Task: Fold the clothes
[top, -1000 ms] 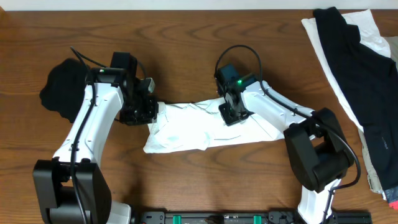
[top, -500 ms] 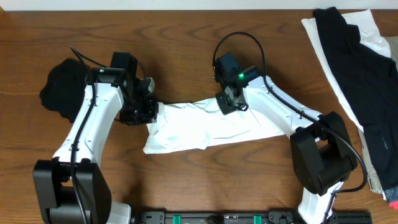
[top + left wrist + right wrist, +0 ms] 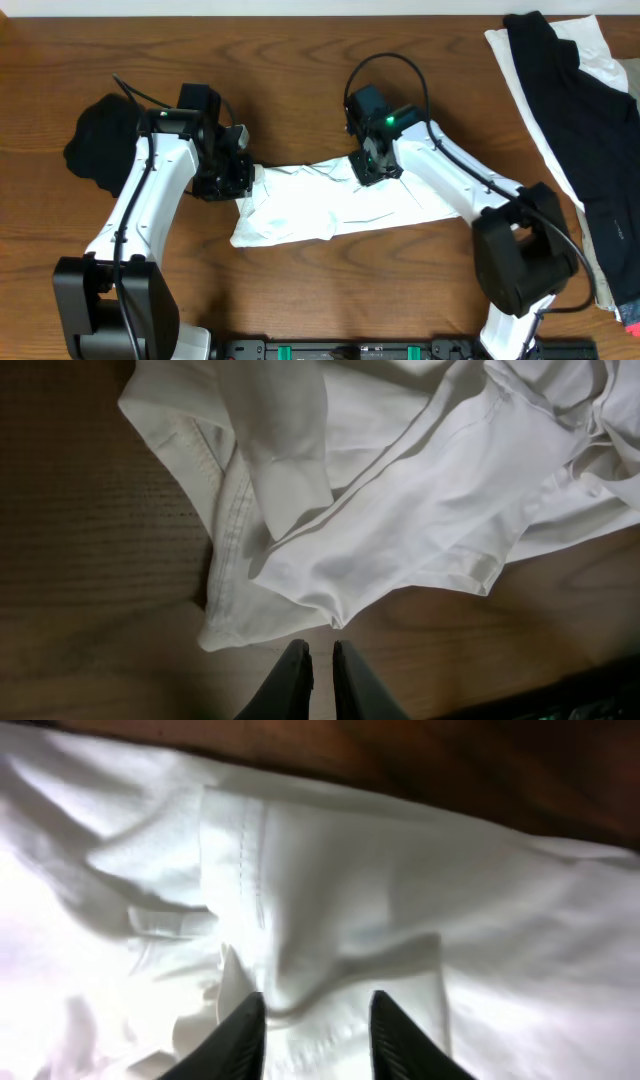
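Observation:
The white T-shirt lies crumpled in a long band across the middle of the table; no print shows. My left gripper sits at its left end. In the left wrist view it is shut over bare wood, nothing between the fingers, with the shirt's hem just ahead of the tips. My right gripper hovers over the shirt's upper edge. In the right wrist view it is open, and a raised fold of white cloth lies between and beyond the spread fingers.
A black garment lies bunched at the left behind the left arm. A pile of black and white clothes covers the table's right end. Bare wood lies behind the shirt.
The right gripper has gone from shut on the shirt to open, letting the cloth go, and shifted slightly toward the shirt's upper edge. The left arm has stayed put.

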Available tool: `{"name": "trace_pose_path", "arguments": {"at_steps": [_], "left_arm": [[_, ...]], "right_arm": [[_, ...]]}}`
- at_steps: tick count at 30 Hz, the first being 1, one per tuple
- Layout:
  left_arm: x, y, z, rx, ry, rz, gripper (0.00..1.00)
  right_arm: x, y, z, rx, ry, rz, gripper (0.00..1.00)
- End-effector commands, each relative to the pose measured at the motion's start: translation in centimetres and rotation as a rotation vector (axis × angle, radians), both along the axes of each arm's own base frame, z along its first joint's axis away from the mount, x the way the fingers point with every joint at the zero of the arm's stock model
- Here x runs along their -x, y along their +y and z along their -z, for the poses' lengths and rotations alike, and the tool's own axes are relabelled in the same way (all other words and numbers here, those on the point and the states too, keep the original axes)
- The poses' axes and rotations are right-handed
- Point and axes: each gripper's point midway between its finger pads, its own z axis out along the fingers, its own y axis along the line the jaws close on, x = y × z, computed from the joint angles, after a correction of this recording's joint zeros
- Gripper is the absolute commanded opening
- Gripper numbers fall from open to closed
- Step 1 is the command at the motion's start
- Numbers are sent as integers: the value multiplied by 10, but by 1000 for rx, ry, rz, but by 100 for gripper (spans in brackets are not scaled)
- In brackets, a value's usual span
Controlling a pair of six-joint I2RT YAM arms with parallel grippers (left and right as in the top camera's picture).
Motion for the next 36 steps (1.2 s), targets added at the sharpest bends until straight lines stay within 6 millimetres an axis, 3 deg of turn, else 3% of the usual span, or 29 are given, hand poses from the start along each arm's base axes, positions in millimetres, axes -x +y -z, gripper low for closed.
{"name": "trace_pose_path", "arguments": {"at_steps": [1,4,10,17,23,28,36], "left_arm": [[0,0,-4,5,-9,-5,12],[0,0,-4,5,-9,-5,12],[0,0,-4,5,-9,-5,12],[0,0,-4,5,-9,-5,11],[1,0,-4,5,-6,-5,12],[1,0,-4,5,-5,-5,12],[1,0,-4,5,-5,-5,12]], "right_arm": [[-21,-14,-52,-48,-116,45,40],[-17,-34,-54,-31,-86,84,43],[4,-59,-27,15,26,116,42],[29,-61,6,8,106,85,43],[37,-63,22,3,117,81,46],[47,-36,26,-144,163,-13,45],[53,-27,25,-183,181,-55,16]]}}
